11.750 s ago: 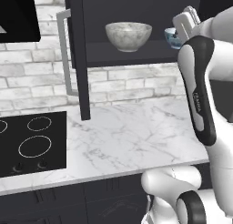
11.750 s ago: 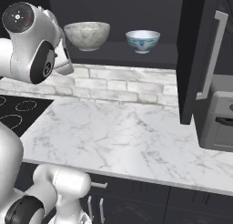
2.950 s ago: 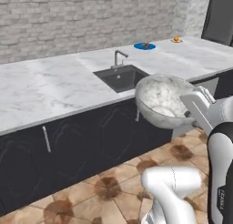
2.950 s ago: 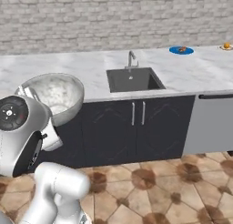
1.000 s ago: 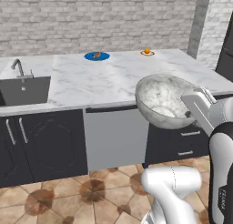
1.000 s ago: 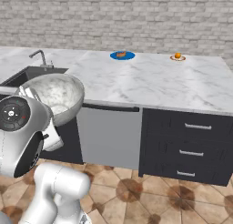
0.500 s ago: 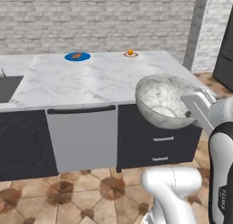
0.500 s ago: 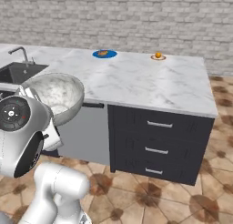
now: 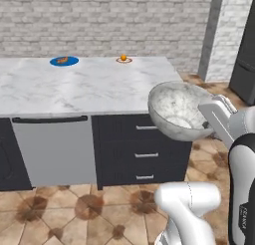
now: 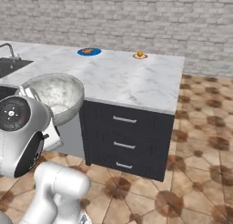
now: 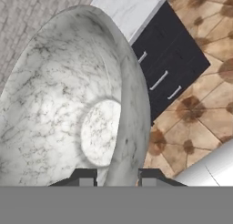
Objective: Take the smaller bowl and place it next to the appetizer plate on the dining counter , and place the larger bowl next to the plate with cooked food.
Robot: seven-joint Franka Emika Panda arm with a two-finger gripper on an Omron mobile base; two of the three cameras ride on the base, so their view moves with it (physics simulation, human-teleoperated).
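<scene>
My gripper (image 11: 113, 176) is shut on the rim of the larger bowl (image 11: 68, 104), a wide grey-white marbled bowl. I hold it in the air, tilted, in front of the marble-topped counter (image 9: 99, 89). The bowl (image 9: 179, 109) hangs off the counter's near right corner, at about counter height, with the gripper (image 9: 213, 120) at its right rim. From the other side the bowl (image 10: 57, 95) shows just above my arm. Far back on the counter lie the blue plate with cooked food (image 9: 64, 61) (image 10: 89, 51) and, right of it, the small appetizer plate (image 9: 124, 60) (image 10: 140, 56). The smaller bowl is out of view.
The counter's near side has black handled drawers (image 9: 144, 152) and a grey dishwasher front (image 9: 52, 149). A sink (image 10: 9, 63) lies at the far left. A brick wall (image 9: 109, 20) runs behind. Open tiled floor (image 10: 200, 141) spreads to the right; a dark tall unit (image 9: 244, 64) stands at the right.
The base has moved, so the whole scene has slid left: the counter's right end and drawers have come into view. The marbled bowl stays held in the same pose.
</scene>
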